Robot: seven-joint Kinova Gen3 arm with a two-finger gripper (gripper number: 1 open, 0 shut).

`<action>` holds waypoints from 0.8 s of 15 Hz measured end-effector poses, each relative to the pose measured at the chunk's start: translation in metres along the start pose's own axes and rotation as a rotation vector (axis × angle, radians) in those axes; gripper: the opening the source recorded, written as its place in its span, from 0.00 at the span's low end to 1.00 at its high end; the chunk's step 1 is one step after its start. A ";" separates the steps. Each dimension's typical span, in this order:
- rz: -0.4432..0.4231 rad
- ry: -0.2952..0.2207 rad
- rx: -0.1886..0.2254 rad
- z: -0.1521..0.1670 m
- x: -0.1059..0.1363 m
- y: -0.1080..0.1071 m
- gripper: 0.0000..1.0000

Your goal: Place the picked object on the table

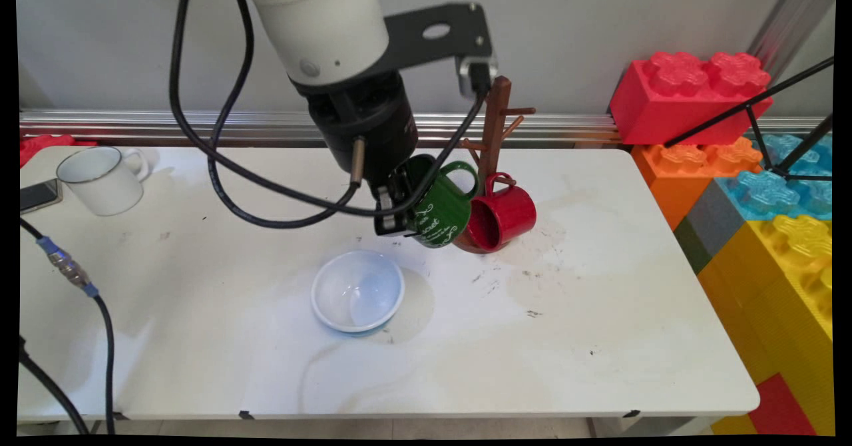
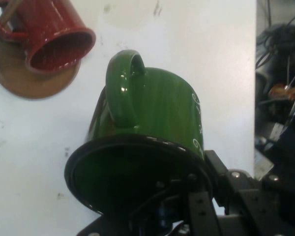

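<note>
My gripper [image 1: 399,210] is shut on the rim of a green mug [image 1: 439,210] with white lettering, holding it tilted above the table beside the wooden mug tree [image 1: 494,133]. In the hand view the green mug [image 2: 152,113] fills the middle, handle toward the camera, with one finger inside its dark mouth and the other outside the rim. A red mug [image 1: 502,216] hangs by its handle on a low peg of the tree, just right of the green one. The red mug [image 2: 49,34] and the tree's round base [image 2: 24,81] sit at the hand view's upper left.
A pale blue bowl [image 1: 357,291] sits on the table in front of the gripper. A white mug [image 1: 103,180] and a phone [image 1: 38,194] lie at the far left. Large toy bricks [image 1: 765,186] are stacked along the right edge. Black cables [image 1: 219,160] hang from the arm.
</note>
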 end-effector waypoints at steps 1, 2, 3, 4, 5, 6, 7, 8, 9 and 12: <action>0.021 -0.013 0.006 0.006 -0.001 -0.001 0.00; 0.036 -0.021 0.010 0.011 -0.001 -0.002 0.00; 0.057 -0.034 0.015 0.018 -0.002 -0.003 0.00; 0.070 -0.042 0.018 0.023 -0.002 -0.003 0.00; 0.086 -0.054 0.022 0.030 -0.002 -0.003 0.00; 0.096 -0.063 0.024 0.035 -0.003 -0.003 0.00; 0.110 -0.073 0.026 0.043 -0.003 -0.002 0.00; 0.119 -0.080 0.027 0.049 -0.003 -0.002 0.00; 0.131 -0.089 0.030 0.057 -0.002 -0.001 0.00; 0.158 -0.109 0.038 0.079 0.001 0.001 0.00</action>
